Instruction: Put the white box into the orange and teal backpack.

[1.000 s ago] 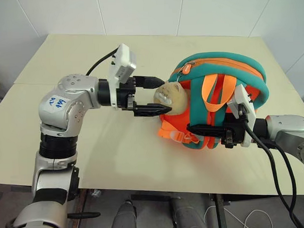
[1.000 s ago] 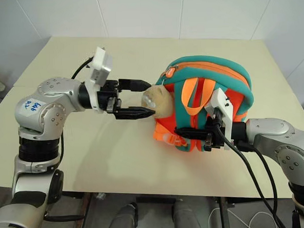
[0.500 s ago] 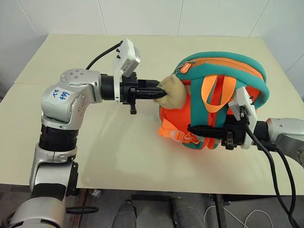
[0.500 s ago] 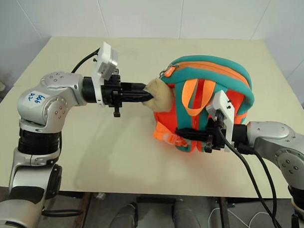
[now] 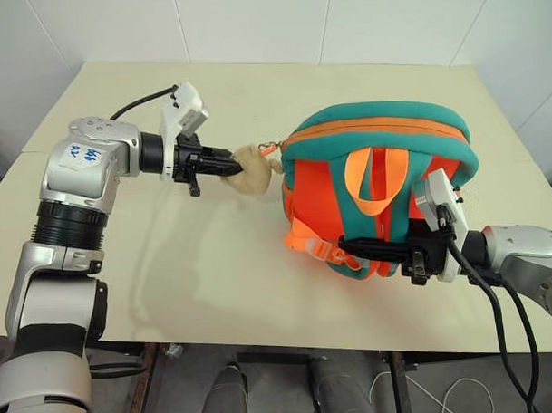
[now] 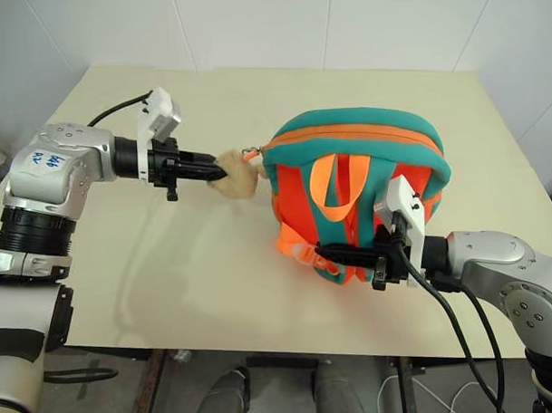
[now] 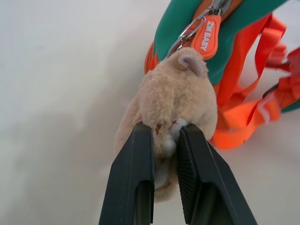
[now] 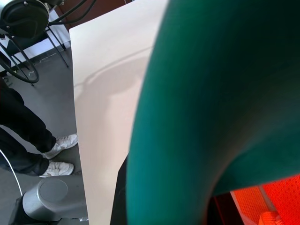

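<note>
A pale cream table point(image 5: 260, 279) stands against white wall panels point(image 5: 252, 26) with thin seams; grey floor point(image 8: 51, 112) lies beside it, where a person's white shoes point(image 8: 58, 157) stand

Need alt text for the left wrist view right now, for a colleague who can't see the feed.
The left gripper is shut on the beige plush charm, which hangs by a metal clip from the zipper pull of the orange and teal backpack. Orange straps trail onto the pale table behind.
</note>
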{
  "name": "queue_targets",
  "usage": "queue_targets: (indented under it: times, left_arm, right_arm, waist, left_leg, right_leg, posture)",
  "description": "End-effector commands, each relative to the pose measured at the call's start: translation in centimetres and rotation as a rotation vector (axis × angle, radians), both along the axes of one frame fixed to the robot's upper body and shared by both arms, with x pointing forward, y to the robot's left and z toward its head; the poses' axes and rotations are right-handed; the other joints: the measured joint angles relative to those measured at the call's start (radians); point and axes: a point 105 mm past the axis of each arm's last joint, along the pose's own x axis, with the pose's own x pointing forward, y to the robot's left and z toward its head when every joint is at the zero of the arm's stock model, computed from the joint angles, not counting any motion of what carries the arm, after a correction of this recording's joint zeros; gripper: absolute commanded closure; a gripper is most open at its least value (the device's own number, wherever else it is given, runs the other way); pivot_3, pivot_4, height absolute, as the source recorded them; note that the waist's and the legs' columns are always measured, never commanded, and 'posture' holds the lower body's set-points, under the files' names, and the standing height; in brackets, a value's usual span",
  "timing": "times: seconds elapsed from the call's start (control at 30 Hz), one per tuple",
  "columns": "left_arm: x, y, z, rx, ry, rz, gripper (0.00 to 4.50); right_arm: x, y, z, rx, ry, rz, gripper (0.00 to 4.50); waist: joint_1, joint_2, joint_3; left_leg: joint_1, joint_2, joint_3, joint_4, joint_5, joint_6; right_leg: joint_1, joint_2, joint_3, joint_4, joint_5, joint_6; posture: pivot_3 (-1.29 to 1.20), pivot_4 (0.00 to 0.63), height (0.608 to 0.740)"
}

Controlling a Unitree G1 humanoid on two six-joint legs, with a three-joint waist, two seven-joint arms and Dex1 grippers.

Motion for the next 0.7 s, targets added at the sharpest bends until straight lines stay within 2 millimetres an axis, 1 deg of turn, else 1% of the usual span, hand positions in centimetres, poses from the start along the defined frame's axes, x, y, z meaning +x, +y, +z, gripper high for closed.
queue_targets:
  times: [0.03,0.1,0.2,0.27,0.33,0.43,0.5,0.53,0.57,0.6,0.63,0.7]
  left_arm:
    - [0.5,1.0,-2.3,0.117,0.041,0.002,4.15]
    - [0.6,0.7,-4.3,0.17,0.078,-0.029,4.15]
    - [1.0,0.3,-6.0,0.212,0.103,-0.047,4.15]
    - [1.3,-0.3,-7.0,0.212,0.107,-0.06,4.15]
    - [1.6,-1.1,-6.7,0.155,0.082,-0.078,4.15]
    - [1.3,-2.2,-5.2,0.016,0.051,-0.119,4.16]
    - [1.1,-2.3,-4.7,-0.02,0.032,-0.134,4.17]
    - [0.9,-2.1,-4.1,-0.053,0.0,-0.136,4.17]
    - [0.8,-1.9,-3.6,-0.078,-0.023,-0.137,3.46]
    - [0.4,-1.2,-3.4,-0.087,-0.016,-0.128,3.22]
    - [-0.1,-0.4,-3.3,-0.092,-0.02,-0.126,2.89]
    - [-0.7,0.5,-3.0,-0.109,-0.083,-0.105,2.3]
  right_arm:
    - [-0.5,0.0,1.0,0.014,-0.044,0.008,4.5]
    - [-0.4,0.0,1.0,0.013,-0.044,0.007,4.5]
    - [-0.3,0.0,1.0,0.013,-0.045,0.007,4.5]
    - [-0.3,0.0,1.0,0.008,-0.045,0.007,4.5]
    - [-0.2,0.0,1.0,0.002,-0.047,0.002,4.5]
    - [-0.2,-0.5,1.2,-0.007,-0.051,-0.02,4.5]
    - [-0.3,-0.7,1.1,-0.016,-0.04,-0.03,4.5]
    - [-0.4,-1.2,1.1,-0.037,-0.03,-0.04,4.5]
    - [-0.6,-1.6,1.1,-0.053,-0.023,-0.048,4.5]
    - [-0.8,-2.2,1.3,-0.078,-0.019,-0.063,4.18]
    - [-0.8,-2.9,1.5,-0.106,-0.021,-0.086,3.83]
    - [-0.6,-4.5,2.0,-0.152,-0.036,-0.144,3.27]
  waist:
    - [-0.002,0.0,0.0]
    - [-0.002,0.0,0.0]
    - [-0.004,0.0,0.0]
    - [-0.004,0.0,0.0]
    - [-0.002,0.0,0.0]
    - [0.002,0.0,0.0]
    - [0.003,0.0,0.0]
    - [0.002,0.0,0.0]
    - [0.004,0.0,0.0]
    - [0.005,0.0,0.0]
    - [0.005,0.0,0.0]
    - [0.004,0.0,0.0]
  left_leg:
    - [0.0,0.0,0.0,0.0,0.0,0.0]
    - [0.0,0.0,0.0,0.0,0.0,0.0]
    - [0.0,0.0,0.0,0.0,0.0,0.0]
    - [0.0,0.0,0.0,0.0,0.0,0.0]
    - [0.0,0.0,0.0,0.0,0.0,0.0]
    - [0.001,0.0,0.0,0.001,0.0,0.0]
    - [0.0,0.0,0.0,0.001,0.0,0.0]
    - [0.0,0.0,0.0,0.001,0.0,0.0]
    - [0.0,0.0,0.0,0.0,0.0,0.0]
    - [0.0,0.0,0.0,0.0,0.0,0.0]
    - [0.0,0.0,-0.001,0.0,0.0,0.0]
    - [-0.001,0.0,0.0,-0.001,0.0,0.001]
  right_leg:
    - [0.0,0.0,0.0,0.0,0.0,0.0]
    - [0.0,0.0,0.0,0.0,0.0,0.0]
    - [0.0,0.0,0.0,0.0,0.0,0.0]
    - [0.0,0.0,0.0,0.0,0.0,0.0]
    - [0.0,0.0,0.0,0.0,0.0,0.0]
    - [0.001,0.0,0.0,0.0,0.0,0.0]
    - [0.001,0.0,0.0,0.0,0.0,0.0]
    - [0.001,0.0,0.0,0.0,0.0,0.0]
    - [0.001,0.0,0.0,0.0,0.0,0.0]
    - [0.001,0.0,0.0,0.0,0.0,0.0]
    - [0.001,0.0,-0.001,0.0,0.0,0.0]
    - [0.0,-0.001,0.0,0.0,-0.001,0.0]
  posture:
    - [0.0,0.15,0.74]
    - [0.0,0.15,0.74]
    - [0.0,0.15,0.74]
    - [0.0,0.15,0.74]
    - [0.0,0.15,0.74]
    - [0.0,0.15,0.74]
    - [0.0,0.15,0.74]
    - [0.0,0.15,0.74]
    - [0.0,0.15,0.74]
    - [0.0,0.15,0.74]
    - [0.0,0.15,0.74]
    - [0.0,0.15,0.74]
